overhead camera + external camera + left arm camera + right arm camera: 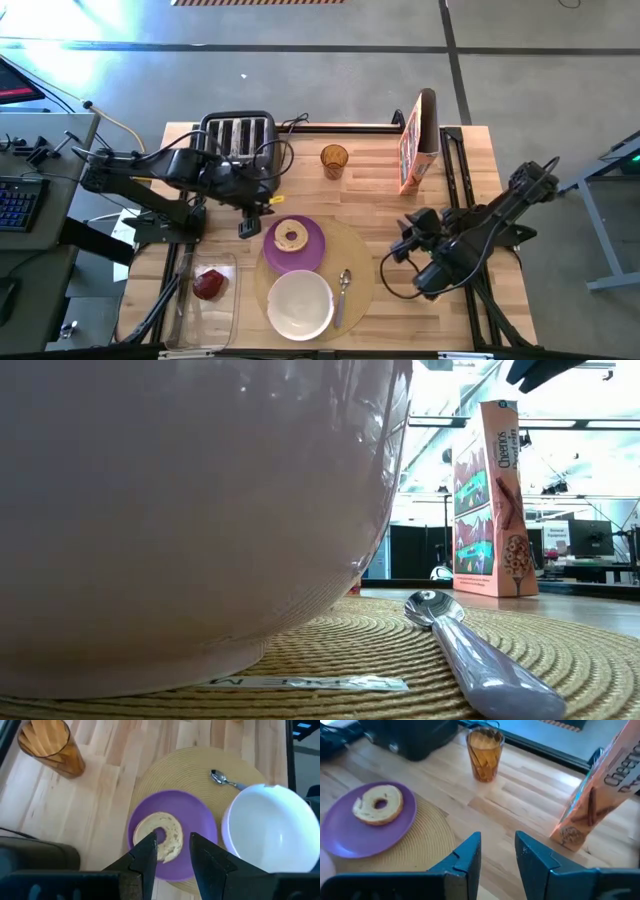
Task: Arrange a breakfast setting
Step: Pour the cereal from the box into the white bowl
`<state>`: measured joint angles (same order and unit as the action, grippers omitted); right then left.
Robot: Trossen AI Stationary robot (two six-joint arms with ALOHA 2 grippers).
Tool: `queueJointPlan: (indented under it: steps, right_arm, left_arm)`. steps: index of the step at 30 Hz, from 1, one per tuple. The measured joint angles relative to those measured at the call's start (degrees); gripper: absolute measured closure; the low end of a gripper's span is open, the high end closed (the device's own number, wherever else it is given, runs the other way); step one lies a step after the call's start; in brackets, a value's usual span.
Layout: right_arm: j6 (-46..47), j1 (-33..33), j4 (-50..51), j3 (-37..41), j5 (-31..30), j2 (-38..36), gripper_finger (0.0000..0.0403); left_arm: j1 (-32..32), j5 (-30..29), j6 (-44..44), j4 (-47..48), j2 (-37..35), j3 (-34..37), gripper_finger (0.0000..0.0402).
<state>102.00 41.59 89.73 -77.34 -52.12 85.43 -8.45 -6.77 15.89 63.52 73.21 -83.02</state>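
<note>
Purple plate (295, 244) holds the bagel (291, 237); my left pincer (249, 226), fingers apart and empty, hangs just left, letting it rest.

We see a purple plate (294, 245), white bowl (299, 305), woven tan placemat (355, 262), amber glass (334, 160) and black toaster (238, 138).

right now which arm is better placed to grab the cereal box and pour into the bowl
Right. The right gripper is open just below the upright cereal box on that side of the table, box close ahead in its wrist view. The left gripper hangs open by the bagel, farther away.
</note>
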Motion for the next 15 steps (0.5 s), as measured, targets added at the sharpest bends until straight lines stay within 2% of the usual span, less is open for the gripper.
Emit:
queueJointPlan:
  steps: [6,10,15]
  right_arm:
    - [0.0,1.8,-0.1,3.1,-5.0,-5.5,0.0302]
    - [0.0,2.1,-1.8,7.7,-7.6,-11.0,0.0302]
    - [0.0,2.1,-9.2,16.5,-7.8,-17.9,0.0302]
  left_arm:
    - [-3.3,-3.5,1.5,-4.2,-4.1,4.8,0.0298]
    - [-4.2,-4.0,3.0,-11.0,-9.8,11.7,0.0298]
    - [-4.4,-4.2,4.0,-19.2,-17.5,20.9,0.0298]
